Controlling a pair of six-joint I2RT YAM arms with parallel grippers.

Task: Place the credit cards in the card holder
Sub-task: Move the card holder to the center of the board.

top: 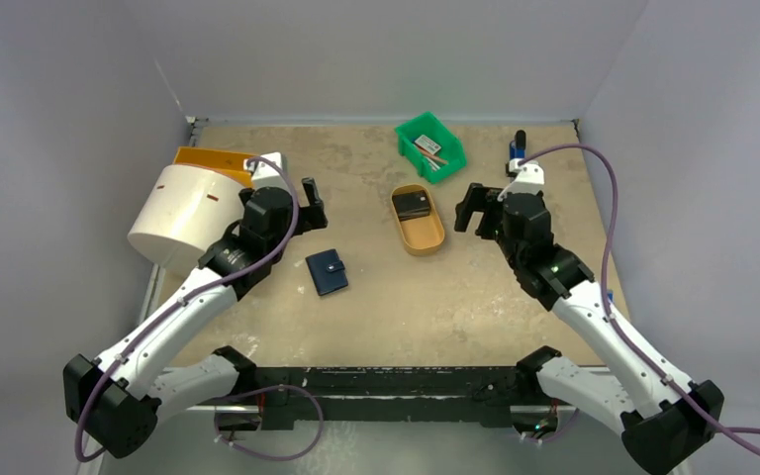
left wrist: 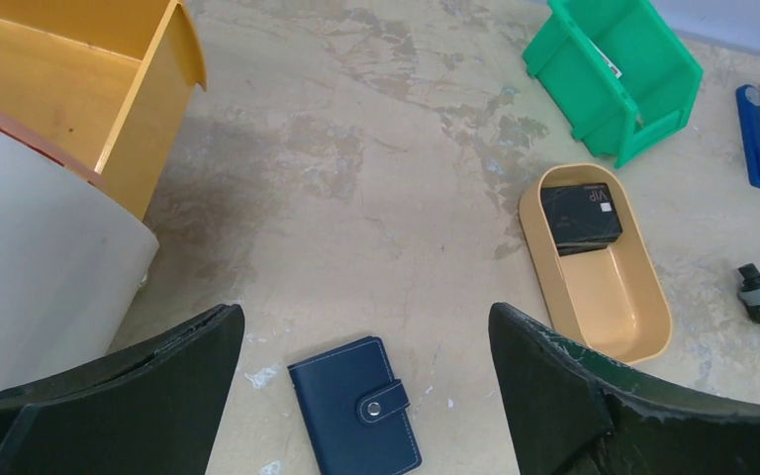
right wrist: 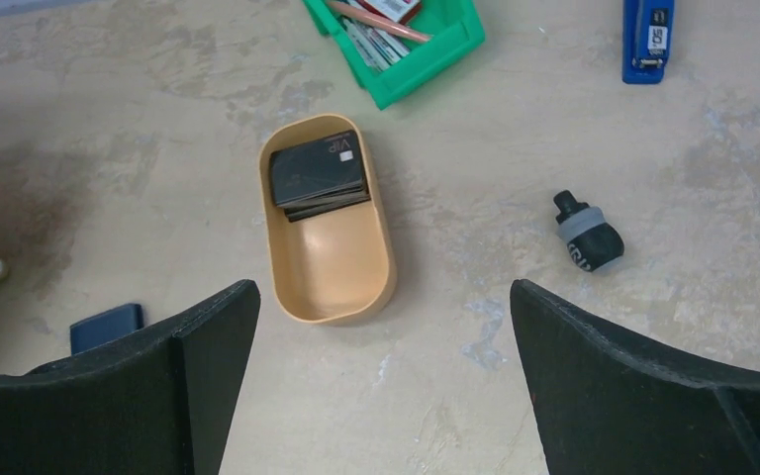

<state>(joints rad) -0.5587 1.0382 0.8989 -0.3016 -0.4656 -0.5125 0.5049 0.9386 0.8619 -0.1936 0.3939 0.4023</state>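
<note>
Top external view, left to right. Way off to the outside of my left gripper [top: 312, 203] there's a big white drum [top: 183, 213] with a yellow bin [top: 213, 163] tucked behind it. The left fingers are spread wide apart with nothing between them, hanging over bare table [top: 376, 317].

The card holder [top: 328, 272] lies flat just beside that gripper, on its near side and a touch toward the middle. It's navy, folded shut, snap tab done up. On the left wrist cam it sits low in the frame, right between my two fingers.

Further over, about halfway between my two hands, is the tan oval tray [top: 424, 236]. The credit cards [top: 413, 205] are a small dark stack lying in its far end, and the top one reads VIP. The rest of the tray is bare. Behind it sits a green bin [top: 430, 146] with a pencil and some small bits in it.

My right gripper [top: 467, 210] is just to the outside of the tray, jaws as wide as the left, gripping nothing. On the right wrist cam the tray's near end shows between its fingers.

Beyond the right hand there's a blue stapler [top: 518, 148] at the back, and a little grey-and-black capped thing [right wrist: 587, 237] lying on its side. Can't tell what that one is.
</note>
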